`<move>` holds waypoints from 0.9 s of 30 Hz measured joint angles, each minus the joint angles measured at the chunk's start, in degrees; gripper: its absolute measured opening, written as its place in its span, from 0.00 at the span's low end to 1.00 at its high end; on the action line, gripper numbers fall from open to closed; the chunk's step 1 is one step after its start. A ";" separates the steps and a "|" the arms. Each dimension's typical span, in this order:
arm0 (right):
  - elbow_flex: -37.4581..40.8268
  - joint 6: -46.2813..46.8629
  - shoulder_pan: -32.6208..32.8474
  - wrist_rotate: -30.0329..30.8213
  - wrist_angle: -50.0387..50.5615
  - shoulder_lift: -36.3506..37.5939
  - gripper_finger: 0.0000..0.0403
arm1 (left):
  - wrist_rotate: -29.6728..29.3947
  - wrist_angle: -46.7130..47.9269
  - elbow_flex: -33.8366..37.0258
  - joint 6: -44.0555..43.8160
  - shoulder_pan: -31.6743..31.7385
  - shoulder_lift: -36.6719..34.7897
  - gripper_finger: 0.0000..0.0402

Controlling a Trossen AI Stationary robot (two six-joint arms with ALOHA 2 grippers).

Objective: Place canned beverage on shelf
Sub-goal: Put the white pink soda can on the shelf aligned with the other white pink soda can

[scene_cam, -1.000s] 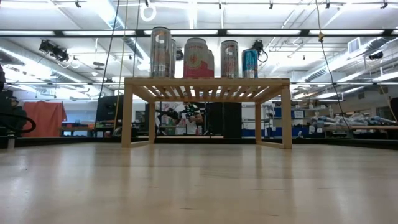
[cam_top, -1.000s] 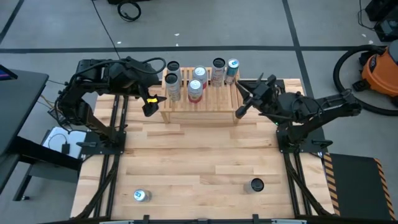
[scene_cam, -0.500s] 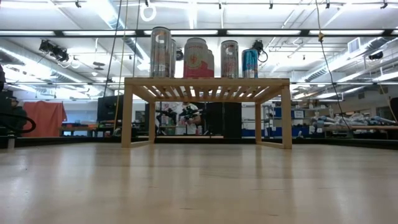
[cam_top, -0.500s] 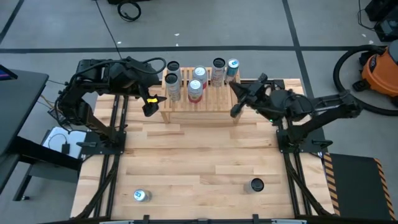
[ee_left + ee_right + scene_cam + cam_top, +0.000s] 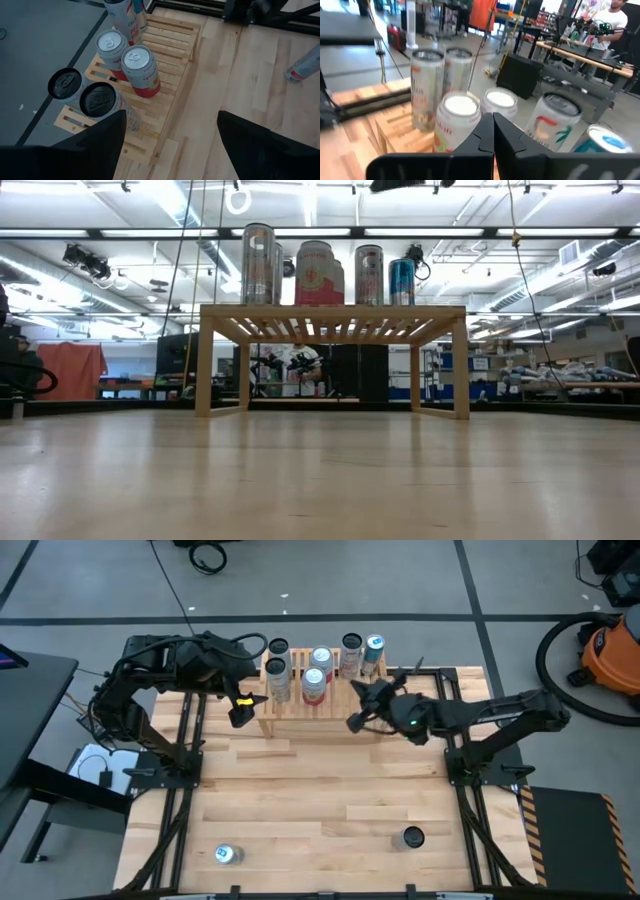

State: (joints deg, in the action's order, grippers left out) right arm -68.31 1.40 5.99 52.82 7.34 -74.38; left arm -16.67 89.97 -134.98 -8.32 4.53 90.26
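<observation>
High view: the right claw [image 5: 352, 723], fingers pressed together and holding nothing, reaches over the front edge of the shelf [image 5: 325, 708], just short of the standing cans [image 5: 314, 685] clustered toward the shelf's back. The left claw [image 5: 243, 705], fingers spread apart and empty, hovers just off the shelf's left end.

My worry is the right claw. Its wrist view shows the closed tips [image 5: 492, 131] pointing straight at the nearest pink can [image 5: 457, 122], so any push forward would likely topple it into its neighbours and send them off the back edge, where the shelf ends right at the desk [image 5: 300, 790] rim. The blue can [image 5: 374, 651] at the shelf's back right corner looks most exposed.

Two cans remain off the shelf: a light one [image 5: 227, 855] and a dark one [image 5: 412, 837], both well apart from the shelf, near the desk's front edge. Open boards lie between them and the shelf. The shelf's front slats are bare, offering room for another can there.
</observation>
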 joint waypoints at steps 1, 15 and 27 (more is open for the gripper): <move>0.00 0.10 -0.30 0.02 0.03 -1.02 0.01 | 0.00 0.00 0.00 0.00 0.01 0.00 0.79; 0.00 2.48 -10.66 -9.27 2.43 -9.78 0.00 | 0.00 0.02 0.00 0.27 0.01 0.00 0.79; 9.34 5.99 -14.73 -15.79 -0.05 -1.70 0.00 | 0.00 0.04 -0.02 1.70 0.01 0.00 0.79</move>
State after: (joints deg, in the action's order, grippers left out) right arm -58.97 7.39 -8.74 37.03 7.30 -76.08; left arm -16.67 90.01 -135.00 -6.61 4.54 90.26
